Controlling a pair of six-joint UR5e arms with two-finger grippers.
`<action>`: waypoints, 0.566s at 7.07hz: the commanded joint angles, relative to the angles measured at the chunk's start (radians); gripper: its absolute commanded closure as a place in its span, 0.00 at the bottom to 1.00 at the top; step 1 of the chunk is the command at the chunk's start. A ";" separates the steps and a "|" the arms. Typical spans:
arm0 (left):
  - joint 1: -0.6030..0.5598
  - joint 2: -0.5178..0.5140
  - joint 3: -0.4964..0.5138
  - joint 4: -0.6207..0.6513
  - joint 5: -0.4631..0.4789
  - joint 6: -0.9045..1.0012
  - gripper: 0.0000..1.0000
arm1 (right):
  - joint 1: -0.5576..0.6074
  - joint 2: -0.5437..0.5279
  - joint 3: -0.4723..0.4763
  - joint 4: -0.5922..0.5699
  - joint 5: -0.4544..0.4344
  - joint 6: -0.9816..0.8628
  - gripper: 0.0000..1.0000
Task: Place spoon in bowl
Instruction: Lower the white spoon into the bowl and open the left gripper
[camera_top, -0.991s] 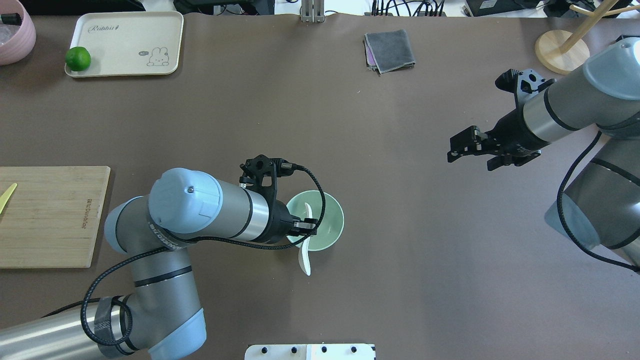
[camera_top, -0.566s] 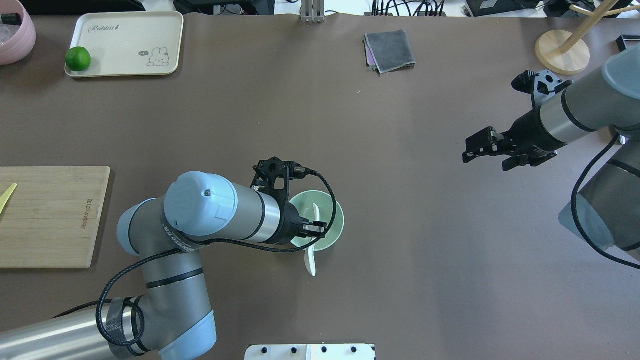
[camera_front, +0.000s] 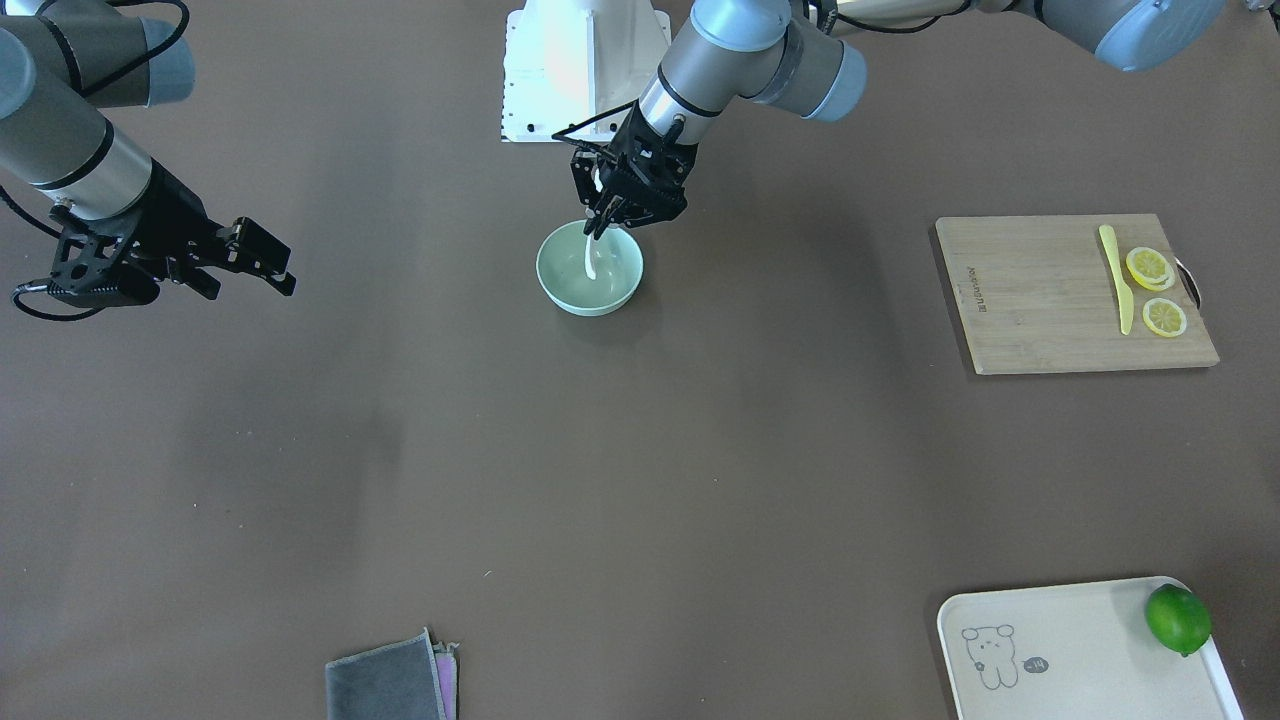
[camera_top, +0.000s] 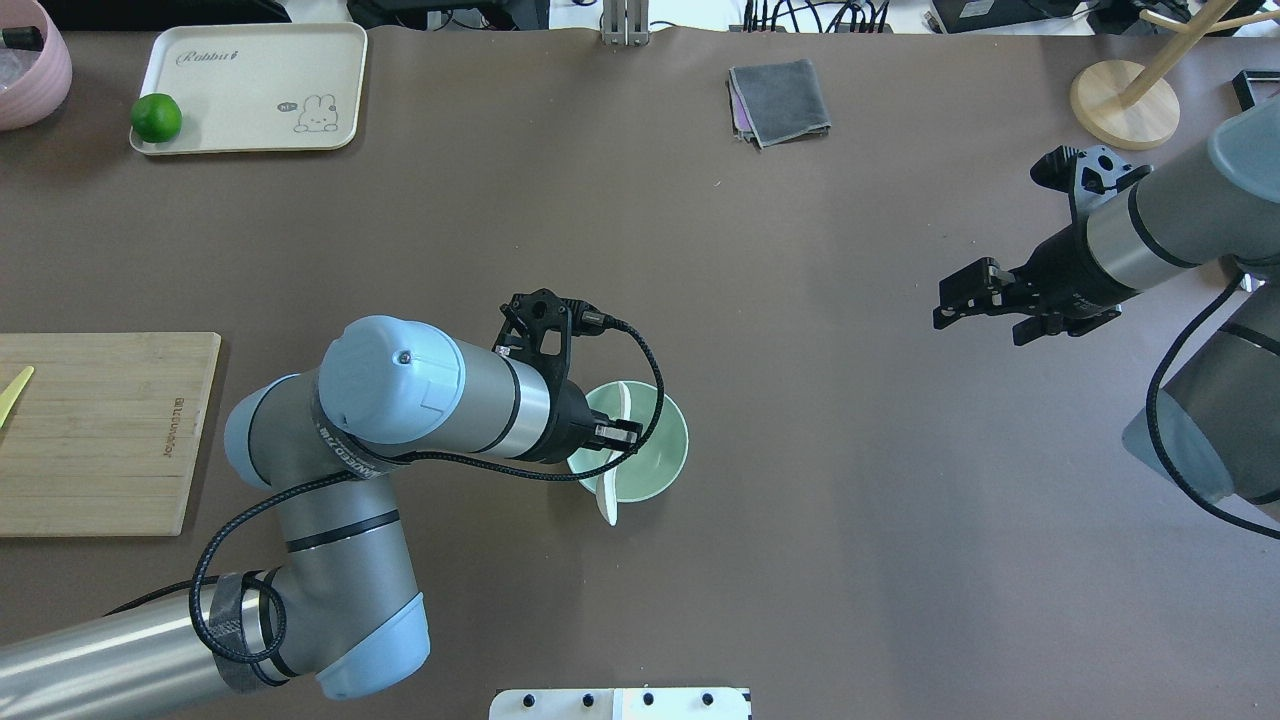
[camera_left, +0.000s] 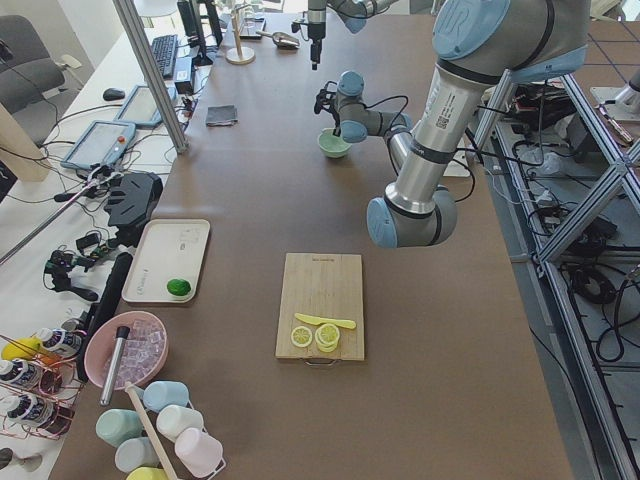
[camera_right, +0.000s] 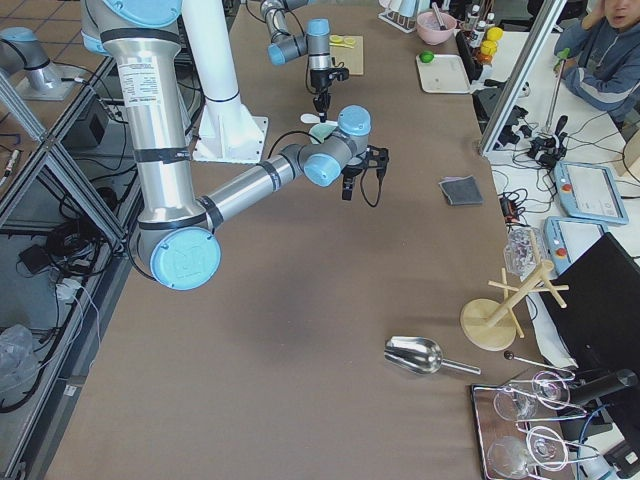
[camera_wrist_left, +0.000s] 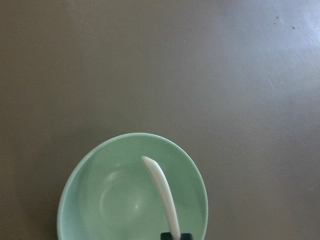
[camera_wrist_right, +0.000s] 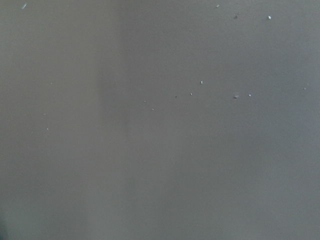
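Observation:
The pale mint-green bowl (camera_top: 662, 450) stands near the table's middle, in front of the robot. My left gripper (camera_top: 616, 436) hangs over the bowl's near-left rim, shut on the white spoon (camera_top: 606, 503). The spoon is tilted: its handle points down into the bowl (camera_front: 561, 285) in the front-facing view, and its scoop sticks out over the near rim. In the left wrist view the spoon's handle (camera_wrist_left: 162, 190) runs from my fingertips out over the bowl (camera_wrist_left: 110, 200). My right gripper (camera_top: 955, 300) is open and empty, far to the right above bare table.
A wooden cutting board (camera_front: 1040, 300) with a yellow knife (camera_front: 1115, 280) and lemon slices (camera_front: 1150, 268) lies at my left. A tray (camera_top: 250, 90) with a lime (camera_top: 156, 117) is far left. A grey cloth (camera_top: 780, 100) and a wooden stand (camera_top: 1120, 100) lie at the far edge.
My left gripper has shifted with the spoon over the bowl, first right, then back left and farther in. My right arm has drawn back to the right.

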 joint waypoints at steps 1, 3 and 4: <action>-0.012 0.000 0.016 -0.003 0.002 0.003 0.02 | 0.000 0.000 0.001 0.001 -0.002 0.000 0.00; -0.056 0.014 0.013 0.000 -0.011 0.026 0.02 | 0.014 -0.002 0.001 0.001 -0.002 -0.002 0.00; -0.112 0.055 0.010 0.000 -0.087 0.104 0.02 | 0.044 -0.004 0.004 0.000 0.004 -0.012 0.00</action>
